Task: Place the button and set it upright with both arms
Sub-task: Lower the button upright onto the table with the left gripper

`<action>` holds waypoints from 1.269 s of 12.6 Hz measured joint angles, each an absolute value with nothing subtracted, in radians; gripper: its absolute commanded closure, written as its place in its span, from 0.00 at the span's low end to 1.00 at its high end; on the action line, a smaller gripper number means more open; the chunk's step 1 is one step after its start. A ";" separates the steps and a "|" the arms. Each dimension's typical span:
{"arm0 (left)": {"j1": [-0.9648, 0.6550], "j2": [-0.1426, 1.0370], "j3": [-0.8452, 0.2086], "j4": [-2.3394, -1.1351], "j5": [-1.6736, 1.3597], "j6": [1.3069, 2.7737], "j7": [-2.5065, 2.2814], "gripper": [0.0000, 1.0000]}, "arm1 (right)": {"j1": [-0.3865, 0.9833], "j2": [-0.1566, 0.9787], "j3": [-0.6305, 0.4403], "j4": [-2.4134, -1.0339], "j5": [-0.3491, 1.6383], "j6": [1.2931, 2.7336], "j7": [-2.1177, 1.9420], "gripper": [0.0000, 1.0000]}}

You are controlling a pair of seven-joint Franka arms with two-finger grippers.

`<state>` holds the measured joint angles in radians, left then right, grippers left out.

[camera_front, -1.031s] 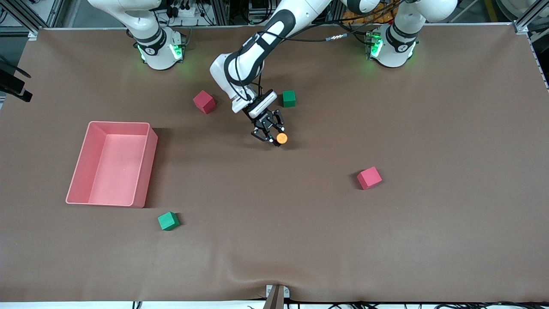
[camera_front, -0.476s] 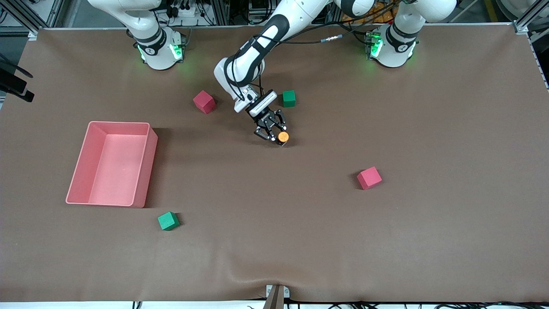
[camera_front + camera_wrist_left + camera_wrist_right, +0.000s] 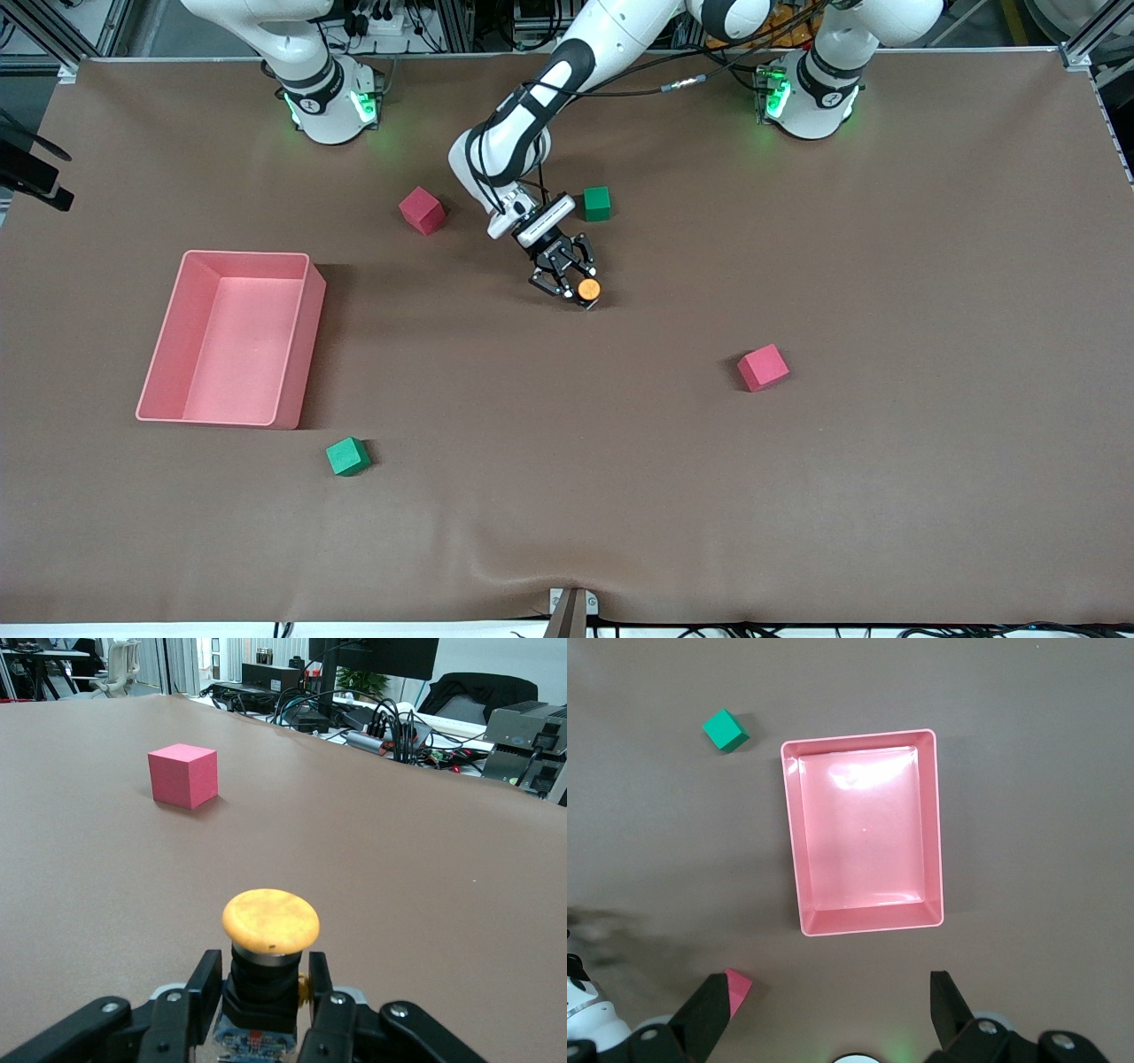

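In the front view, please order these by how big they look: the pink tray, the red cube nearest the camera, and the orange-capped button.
1. pink tray, by far the largest.
2. red cube.
3. button, the smallest; the left gripper is shut on it and hides part of its body.

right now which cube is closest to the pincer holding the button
The green cube beside the left pincer, toward the bases; both red cubes and the other green one lie farther off.
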<state>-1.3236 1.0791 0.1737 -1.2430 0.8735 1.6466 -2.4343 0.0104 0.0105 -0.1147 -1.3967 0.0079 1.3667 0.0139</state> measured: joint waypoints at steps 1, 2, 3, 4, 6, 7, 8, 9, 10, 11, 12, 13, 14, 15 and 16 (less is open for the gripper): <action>-1.324 1.079 0.174 -1.243 0.874 1.647 -2.434 1.00 | 0.013 0.011 -0.115 -1.397 0.008 1.367 0.014 0.00; -1.324 1.079 0.174 -1.242 0.874 1.647 -2.434 1.00 | 0.015 0.011 -0.115 -1.397 0.008 1.367 0.014 0.00; -1.324 1.079 0.174 -1.242 0.874 1.647 -2.434 1.00 | 0.017 0.011 -0.115 -1.397 0.008 1.367 0.014 0.00; -1.324 1.079 0.174 -1.242 0.874 1.649 -2.434 1.00 | 0.017 0.011 -0.115 -1.397 0.008 1.367 0.014 0.00; -1.324 1.079 0.174 -1.242 0.874 1.651 -2.434 1.00 | 0.017 0.011 -0.115 -1.397 0.008 1.367 0.014 0.00; -1.324 1.081 0.174 -1.243 0.874 1.651 -2.434 1.00 | 0.017 0.011 -0.115 -1.397 0.008 1.367 0.014 0.00; -1.324 1.083 0.174 -1.243 0.874 1.651 -2.434 1.00 | 0.017 0.011 -0.115 -1.397 0.008 1.367 0.014 0.00; -1.324 1.088 0.174 -1.243 0.874 1.651 -2.434 1.00 | 0.017 0.011 -0.115 -1.397 0.008 1.367 0.014 0.00; -1.324 1.093 0.174 -1.243 0.874 1.651 -2.434 0.99 | 0.017 0.011 -0.115 -1.397 0.008 1.367 0.014 0.00; -1.324 1.097 0.174 -1.243 0.874 1.652 -2.434 0.92 | 0.017 0.011 -0.115 -1.397 0.008 1.367 0.014 0.00; -1.324 1.098 0.174 -1.243 0.874 1.652 -2.434 0.85 | 0.017 0.011 -0.115 -1.397 0.008 1.367 0.014 0.00; -1.324 1.098 0.174 -1.243 0.874 1.652 -2.434 0.81 | 0.017 0.011 -0.115 -1.397 0.008 1.367 0.014 0.00; -1.324 1.098 0.174 -1.242 0.874 1.652 -2.435 0.79 | 0.017 0.011 -0.115 -1.397 0.008 1.367 0.014 0.00; -1.324 1.098 0.174 -1.242 0.874 1.652 -2.435 0.79 | 0.017 0.011 -0.115 -1.397 0.008 1.367 0.014 0.00; -1.324 1.098 0.174 -1.242 0.874 1.652 -2.435 0.78 | 0.017 0.011 -0.115 -1.397 0.008 1.367 0.014 0.00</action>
